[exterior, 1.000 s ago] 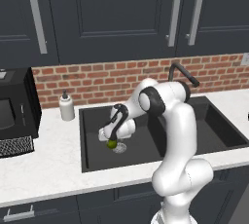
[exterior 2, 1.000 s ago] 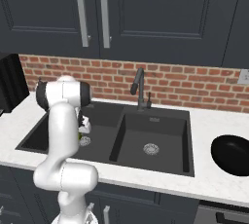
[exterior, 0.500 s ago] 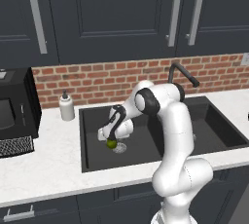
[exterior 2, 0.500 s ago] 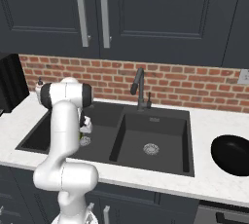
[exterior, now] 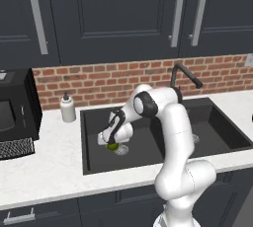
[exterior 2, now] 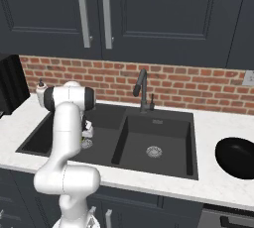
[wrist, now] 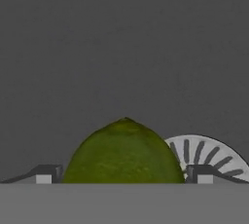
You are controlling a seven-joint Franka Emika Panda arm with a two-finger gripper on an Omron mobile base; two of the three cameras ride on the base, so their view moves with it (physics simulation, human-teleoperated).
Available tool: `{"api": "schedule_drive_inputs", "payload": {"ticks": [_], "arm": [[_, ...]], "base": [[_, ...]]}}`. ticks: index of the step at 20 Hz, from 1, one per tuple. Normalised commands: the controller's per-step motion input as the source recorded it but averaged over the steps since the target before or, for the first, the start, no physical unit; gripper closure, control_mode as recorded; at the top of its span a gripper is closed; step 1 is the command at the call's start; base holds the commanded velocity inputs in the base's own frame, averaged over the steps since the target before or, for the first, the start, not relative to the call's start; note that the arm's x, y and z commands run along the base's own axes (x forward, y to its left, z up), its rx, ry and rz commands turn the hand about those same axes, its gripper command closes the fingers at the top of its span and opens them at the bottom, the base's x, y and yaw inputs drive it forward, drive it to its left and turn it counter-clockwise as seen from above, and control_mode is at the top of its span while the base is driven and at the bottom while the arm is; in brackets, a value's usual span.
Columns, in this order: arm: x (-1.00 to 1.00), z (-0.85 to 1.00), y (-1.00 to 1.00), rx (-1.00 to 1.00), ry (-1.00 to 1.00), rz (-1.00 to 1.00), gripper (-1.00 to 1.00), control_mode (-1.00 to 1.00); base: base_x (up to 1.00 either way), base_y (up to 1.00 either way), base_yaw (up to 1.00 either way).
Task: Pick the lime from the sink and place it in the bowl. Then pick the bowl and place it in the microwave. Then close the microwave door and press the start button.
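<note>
Down in the sink [exterior: 94, 162], left basin, the lime [wrist: 124, 152] sits beside the drain strainer [wrist: 206, 157] between the spread, empty claw [wrist: 124, 175] tips (grasp pending). Bowl [exterior 2: 237, 156] waits on the tabletop right of the sink; everything's still to do.

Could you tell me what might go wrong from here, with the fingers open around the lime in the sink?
1. The lime is round and sits between the open fingers; an off-centre close could squirt it out.
2. It lies beside the drain strainer, so a finger might catch the strainer.
3. The bowl waits far across the counter; a weak grip may drop it.
</note>
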Motion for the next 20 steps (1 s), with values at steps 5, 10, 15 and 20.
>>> {"api": "schedule_drive_inputs", "payload": {"ticks": [5,10,15,20], "arm": [[0.0,-0.29,0.05,0.0,0.02,0.0,1.0,-1.0],[-0.12,-0.15,0.0,0.0,0.0,0.0,1.0,-1.0],[-0.61,0.04,-0.05,0.0,0.0,0.0,1.0,-1.0],[-0.86,0.35,-0.28,0.0,-0.08,0.0,1.0,-1.0]], "base": [[0.0,0.0,0.0],[0.0,0.0,0.0],[0.0,0.0,0.0],[0.0,0.0,0.0]]}}
